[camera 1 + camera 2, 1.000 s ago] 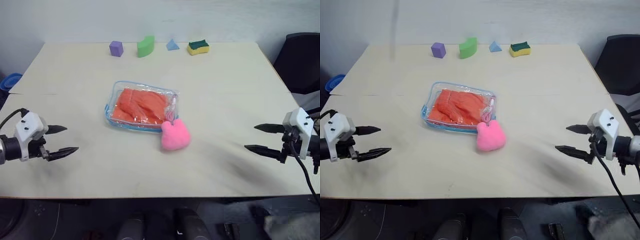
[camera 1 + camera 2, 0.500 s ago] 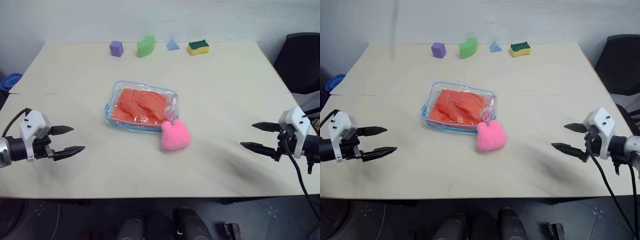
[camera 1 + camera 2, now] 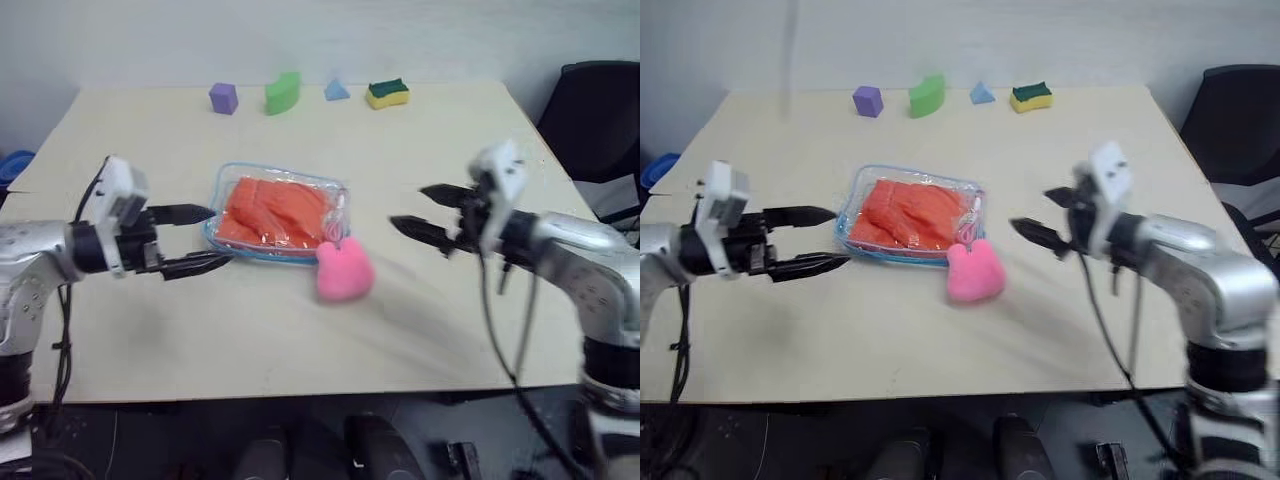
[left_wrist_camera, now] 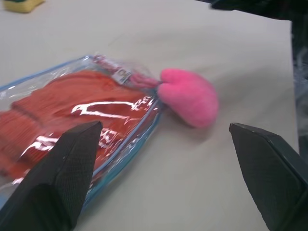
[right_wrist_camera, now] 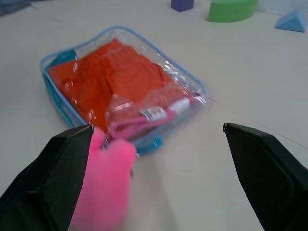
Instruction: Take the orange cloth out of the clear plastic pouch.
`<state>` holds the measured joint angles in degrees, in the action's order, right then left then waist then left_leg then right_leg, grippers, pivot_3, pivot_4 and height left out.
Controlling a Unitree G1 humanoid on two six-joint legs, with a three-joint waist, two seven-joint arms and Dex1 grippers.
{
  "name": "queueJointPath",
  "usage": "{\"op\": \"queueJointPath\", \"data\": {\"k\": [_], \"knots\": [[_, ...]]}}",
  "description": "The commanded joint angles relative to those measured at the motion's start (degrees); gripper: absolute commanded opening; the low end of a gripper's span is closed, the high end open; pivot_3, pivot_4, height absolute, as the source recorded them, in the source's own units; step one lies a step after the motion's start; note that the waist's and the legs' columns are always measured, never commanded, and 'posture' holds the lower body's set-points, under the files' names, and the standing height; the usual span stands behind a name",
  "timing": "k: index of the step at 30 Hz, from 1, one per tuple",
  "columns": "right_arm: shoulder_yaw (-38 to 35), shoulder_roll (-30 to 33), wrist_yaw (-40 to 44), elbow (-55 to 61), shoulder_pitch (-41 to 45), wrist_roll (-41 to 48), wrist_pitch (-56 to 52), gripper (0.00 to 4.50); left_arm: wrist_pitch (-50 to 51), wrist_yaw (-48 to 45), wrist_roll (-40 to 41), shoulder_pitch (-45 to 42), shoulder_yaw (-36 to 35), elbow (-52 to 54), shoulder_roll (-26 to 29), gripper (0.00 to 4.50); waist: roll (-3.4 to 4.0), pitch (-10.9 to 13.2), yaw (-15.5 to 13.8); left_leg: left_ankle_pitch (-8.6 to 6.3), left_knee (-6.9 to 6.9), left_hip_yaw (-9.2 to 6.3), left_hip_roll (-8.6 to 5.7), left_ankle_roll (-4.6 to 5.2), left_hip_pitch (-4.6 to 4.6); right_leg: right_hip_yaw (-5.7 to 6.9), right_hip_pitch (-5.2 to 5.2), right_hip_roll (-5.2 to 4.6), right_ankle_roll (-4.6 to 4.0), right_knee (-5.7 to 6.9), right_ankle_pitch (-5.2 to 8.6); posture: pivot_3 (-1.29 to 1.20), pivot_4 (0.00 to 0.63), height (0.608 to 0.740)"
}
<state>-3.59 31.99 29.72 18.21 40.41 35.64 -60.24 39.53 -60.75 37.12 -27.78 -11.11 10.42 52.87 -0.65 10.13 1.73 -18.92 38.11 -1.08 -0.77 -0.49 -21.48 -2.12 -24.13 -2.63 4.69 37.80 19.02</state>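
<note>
Both grippers empty, jaws spread, flanking the pouch.

The left gripper (image 3: 195, 239) sits just beside the clear plastic pouch (image 3: 278, 217), apparently not touching; the right gripper (image 3: 425, 212) hangs near its other side. The orange cloth (image 3: 275, 210) lies inside the pouch, flat on the desk (image 3: 430, 130), a pink fluffy ball (image 3: 344, 269) against one corner.

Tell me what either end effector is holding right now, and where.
Nothing. Left end effector and right end effector are open, either side of the pouch.
</note>
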Motion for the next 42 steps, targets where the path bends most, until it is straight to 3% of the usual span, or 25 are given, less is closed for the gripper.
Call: {"op": "queueJointPath", "data": {"k": [1, 9, 16, 19, 30, 36, 42], "knots": [[5.65, -4.01, -4.77, -2.54, 3.05, -4.29, -0.59, 4.5, -2.69, -0.82, -2.65, -2.6, 3.55, -0.74, -0.86, 4.49, -0.03, -0.02, 0.01, 0.02, 0.03, 0.03, 0.0, -0.02, -0.13, 0.01, -0.17, 0.0, 0.0, 0.07, 0.0, 0.0, 0.15, 0.74], [15.05, -10.62, -7.05, -9.24, 5.01, -12.56, 4.05, 4.5, -5.71, -0.15, -5.8, -3.23, 5.87, -1.67, -3.12, 4.49, -0.04, -0.03, 0.28, 0.01, 1.0, 0.05, -0.04, 0.04, -1.64, 0.07, -1.43, -0.02, 0.07, 0.43, -0.04, 0.0, 0.15, 0.74], [14.33, -15.36, -8.39, -17.57, 7.8, -17.15, 9.69, 4.5, -6.86, 0.68, -6.48, -1.2, 4.95, -1.26, -3.02, 4.49, -0.04, -0.03, 0.55, 0.03, 1.1, 0.03, -0.05, 0.05, -1.56, 0.06, -1.45, -0.01, 0.07, 0.78, -0.05, 0.0, 0.15, 0.74], [14.08, -16.19, -7.93, -19.79, 8.11, -18.2, 11.37, 3.9, -6.86, 1.38, -6.33, -0.87, 4.7, -0.94, -3.18, 4.5, -0.04, -0.03, 0.68, 0.03, 1.1, 0.03, -0.06, 0.05, -1.57, 0.06, -1.45, -0.02, 0.06, 0.77, -0.05, 0.0, 0.15, 0.74], [11.68, -17.33, -7.04, -19.56, 7.95, -18.46, 11.76, 0.12, -7.42, 1.85, -6.23, -1.78, 5.49, -1.8, -4.32, 4.5, -0.04, -0.03, 1.39, 0.03, 1.09, 0.02, -0.06, 0.05, -1.57, 0.08, -1.45, -0.02, 0.07, 0.79, -0.05, 0.0, 0.15, 0.74], [5.24, -12.48, -7.6, -14.98, 6.73, -18.05, 10.18, 0.02, -8.68, 0.72, -7.15, -4.23, 7.68, -3.39, -6.64, 4.5, -0.04, -0.04, 1.13, 0.03, 1.1, -0.01, -0.08, 0.05, -1.58, 0.09, -1.44, -0.03, 0.07, 0.81, -0.05, 0.0, 0.15, 0.74], [-6.77, 3.63, -5.78, -6.48, -4.0, -18.83, 7.67, 0.02, -10.21, -1.12, -8.61, -7.97, 10.71, -6.1, -9.59, 4.5, -0.05, -0.04, -0.36, 0.02, 1.1, 0.0, -0.14, 0.08, -1.59, 0.08, -1.43, -0.07, 0.07, 0.78, -0.05, 0.0, 0.15, 0.74]]}}
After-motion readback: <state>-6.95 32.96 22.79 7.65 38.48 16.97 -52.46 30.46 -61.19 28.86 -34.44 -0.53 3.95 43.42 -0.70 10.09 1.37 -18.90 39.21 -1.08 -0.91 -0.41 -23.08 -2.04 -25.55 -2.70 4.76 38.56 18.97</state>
